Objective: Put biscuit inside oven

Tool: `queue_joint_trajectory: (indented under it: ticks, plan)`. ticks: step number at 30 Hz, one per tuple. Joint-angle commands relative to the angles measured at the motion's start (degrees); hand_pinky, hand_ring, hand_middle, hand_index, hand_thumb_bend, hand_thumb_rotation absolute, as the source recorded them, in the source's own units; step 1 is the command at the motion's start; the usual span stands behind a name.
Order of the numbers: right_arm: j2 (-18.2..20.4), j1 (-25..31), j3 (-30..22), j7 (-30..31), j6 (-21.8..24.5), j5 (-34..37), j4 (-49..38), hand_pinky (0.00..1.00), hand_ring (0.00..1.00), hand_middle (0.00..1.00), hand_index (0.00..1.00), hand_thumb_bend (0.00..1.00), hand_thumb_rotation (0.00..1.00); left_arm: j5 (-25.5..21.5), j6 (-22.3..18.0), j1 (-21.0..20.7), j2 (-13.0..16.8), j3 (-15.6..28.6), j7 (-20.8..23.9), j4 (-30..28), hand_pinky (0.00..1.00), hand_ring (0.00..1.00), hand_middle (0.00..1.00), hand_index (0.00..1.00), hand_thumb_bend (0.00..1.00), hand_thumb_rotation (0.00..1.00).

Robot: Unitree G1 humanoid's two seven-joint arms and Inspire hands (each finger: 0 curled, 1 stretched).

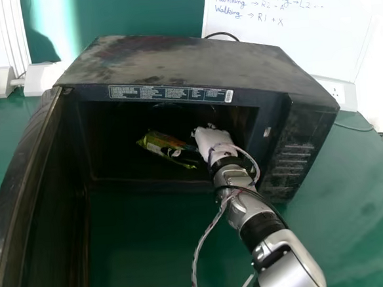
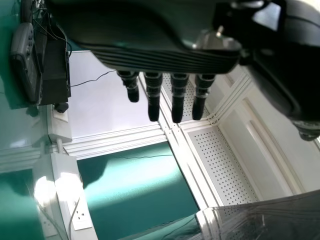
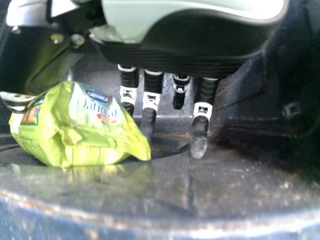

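Right hand (image 1: 212,141), the nearer one, is in, fingers (image 3: 198,142) straight, slightly apart; biscuit (image 3: 75,127) lies just to their left, long axis slanting towards the hand, on the floor of the oven (image 1: 185,58). Looks like backing out's next!

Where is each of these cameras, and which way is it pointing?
Head view: on the robot's head, looking forward and down at the oven; its right arm and right hand show.
Left wrist view: at the left wrist, looking past the left hand toward a socket strip and perforated panel.
Right wrist view: at the right wrist, looking past the right hand inside the oven, biscuit packet beside it.
Head and right wrist views share hand, packet and oven.
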Motion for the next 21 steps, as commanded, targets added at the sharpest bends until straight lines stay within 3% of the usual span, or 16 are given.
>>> queue_joint_trajectory:
  ticks: [1, 4, 9, 15, 17, 19, 21]
  plan:
    - [-1.4, 3.6, 0.0, 0.4, 0.0, -0.1, -2.2, 0.28, 0.40, 0.50, 0.55, 0.97, 0.32, -0.2, -0.2, 0.3, 0.0, 0.0, 0.4, -0.2, 0.95, 0.91, 0.94, 0.94, 1.00, 1.00]
    - [-2.4, 6.3, -1.1, -0.1, 0.4, 0.7, -6.1, 0.25, 0.36, 0.45, 0.53, 0.97, 0.29, -0.3, -0.5, 0.2, 0.2, -0.1, 0.2, 0.0, 0.96, 0.92, 0.94, 0.95, 1.00, 1.00]
    - [-3.6, 11.5, -2.9, 0.9, 2.8, 1.0, -14.2, 0.26, 0.36, 0.45, 0.55, 0.98, 0.31, 0.0, -0.5, 0.0, 0.2, -0.1, 0.3, 0.1, 0.96, 0.92, 0.94, 0.94, 1.00, 1.00]
    - [-4.7, 18.1, -5.3, 0.8, 4.1, 1.2, -24.0, 0.21, 0.30, 0.41, 0.66, 0.97, 0.29, 0.4, -0.6, -0.3, -0.3, -0.3, 0.8, 0.2, 0.95, 0.91, 0.93, 0.94, 0.99, 1.00]
    - [-5.2, 20.0, -5.9, 0.3, 3.8, 1.0, -26.1, 0.28, 0.36, 0.45, 0.69, 0.98, 0.29, 0.4, -0.5, -0.3, -0.3, -0.4, 0.8, 0.1, 0.95, 0.91, 0.93, 0.94, 0.99, 1.00]
    - [-5.5, 21.5, -6.2, 0.3, 3.9, 0.7, -28.0, 0.46, 0.58, 0.64, 0.73, 0.99, 0.31, 0.5, -0.4, -0.3, -0.3, -0.4, 0.8, 0.1, 0.95, 0.91, 0.93, 0.94, 0.99, 1.00]
    - [-5.7, 22.6, -6.4, 0.4, 4.0, 0.4, -29.6, 0.61, 0.72, 0.76, 0.75, 0.98, 0.33, 0.7, -0.4, -0.3, -0.4, -0.3, 1.0, 0.2, 0.95, 0.91, 0.93, 0.94, 0.99, 1.00]
